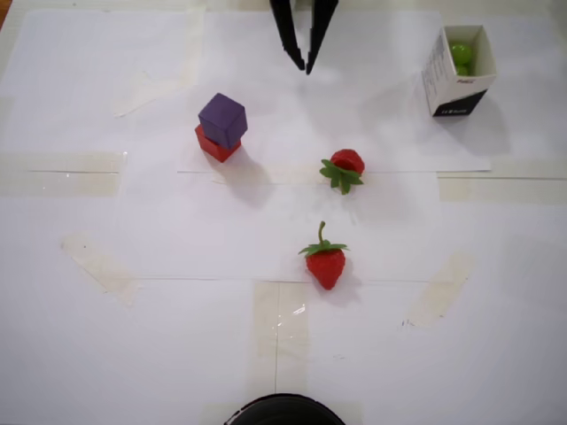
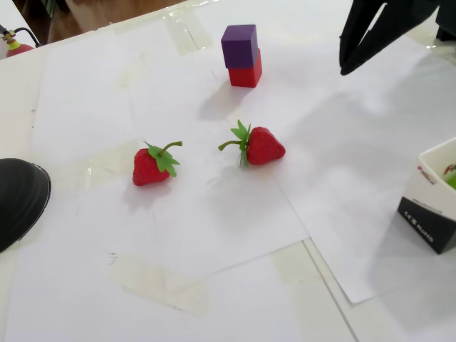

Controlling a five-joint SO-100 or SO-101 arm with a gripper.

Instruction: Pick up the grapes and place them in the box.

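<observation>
The white box (image 1: 440, 73) with a black band stands at the far right of the overhead view, with light-green grapes (image 1: 461, 53) inside it. In the fixed view the box (image 2: 429, 194) is cut off at the right edge and only a sliver of green grape (image 2: 452, 178) shows. My black gripper (image 1: 306, 68) hangs at the top centre, well left of the box, with its fingertips together and nothing between them. It also shows at the top right of the fixed view (image 2: 344, 70). No loose grapes lie on the table.
Two red strawberries (image 1: 345, 166) (image 1: 326, 264) lie mid-table. A purple cube (image 1: 222, 119) sits on a red cube (image 1: 215, 144) at the left. A black round object (image 1: 283, 412) is at the near edge. White taped paper covers the table.
</observation>
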